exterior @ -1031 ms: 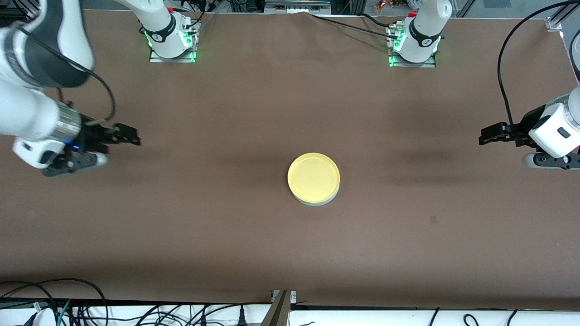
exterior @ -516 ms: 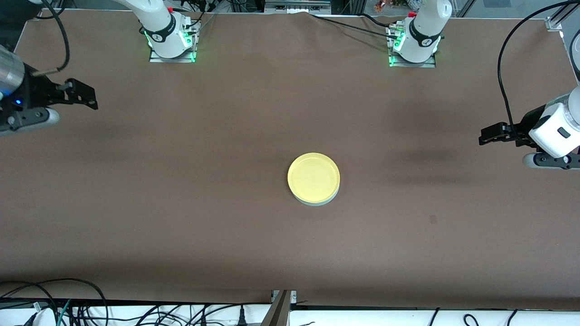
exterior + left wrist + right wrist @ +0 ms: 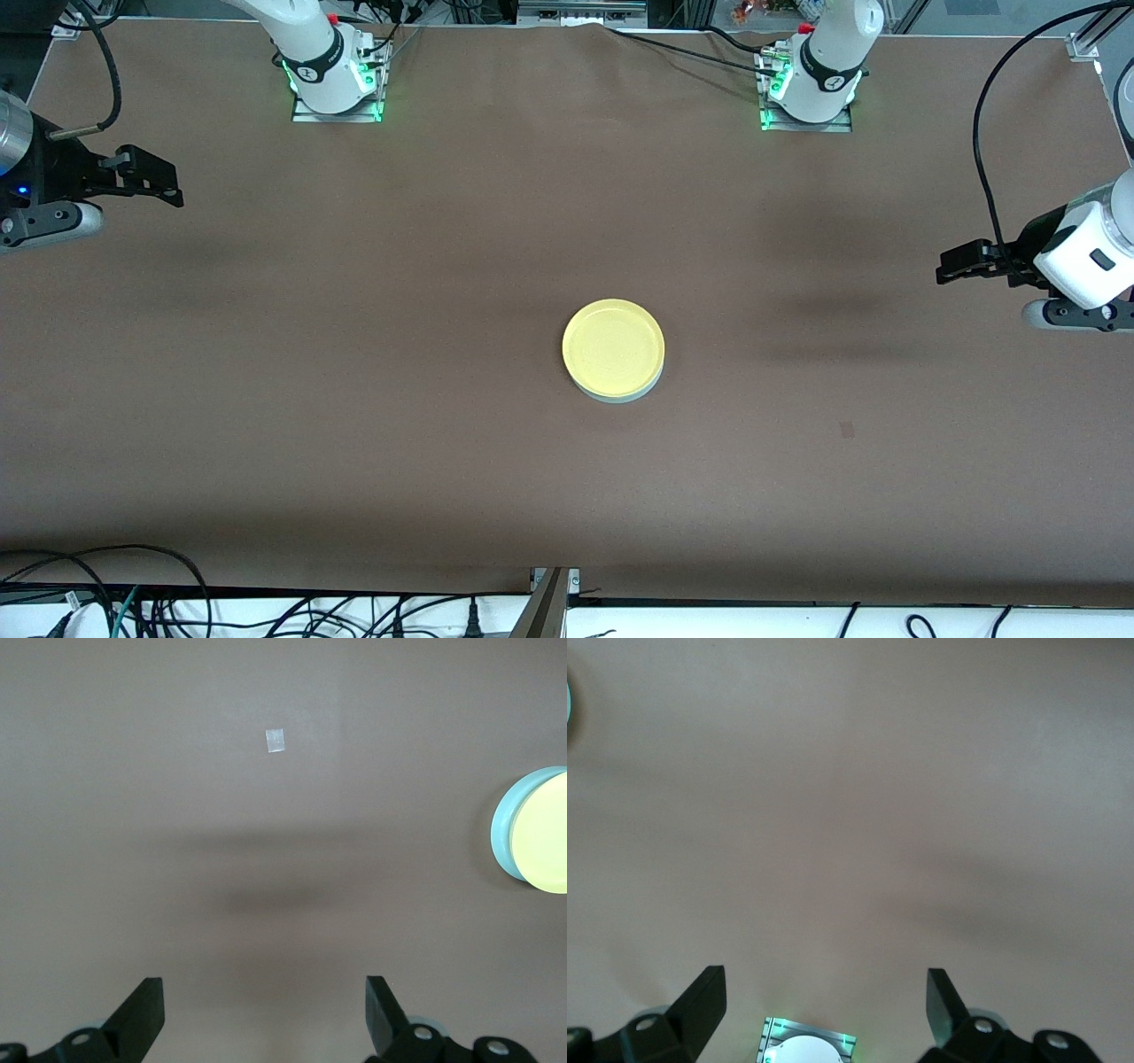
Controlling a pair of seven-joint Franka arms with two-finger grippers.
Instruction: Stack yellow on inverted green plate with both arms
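Left gripper (image 3: 952, 263): fingers spread wide, nothing between them, up in the air over bare brown table (image 3: 354, 425) at the left arm's end. In the left wrist view, left gripper (image 3: 264, 1019) frames only tablecloth between its two dark fingertips (image 3: 142, 1014); a small pale square mark (image 3: 275, 741) on the cloth ahead of them. Same mark (image 3: 847, 430) in the front view, on the table between this gripper and the stack, nearer the front camera than both.

Right gripper (image 3: 158, 184): fingers likewise spread, empty, up in the air over the table's edge at the right arm's end. In the right wrist view, right gripper (image 3: 826, 1014) over bare cloth, with its own arm's green-lit base (image 3: 806, 1047) showing between the fingers.

Outward from both: yellow (image 3: 613, 346) flat and upright, rim up, at mid-table, well apart from either gripper, somewhat closer to the left one. Directly under it and touching, green plate (image 3: 620, 395), only a thin pale crescent showing at the edge nearest the front camera. In the left wrist view, yellow (image 3: 545, 835) off to one side with green plate (image 3: 501, 828) peeking out along its rim. Stack slightly offset, not perfectly concentric.

Arm bases along the table edge farthest from the front camera, green lights on.
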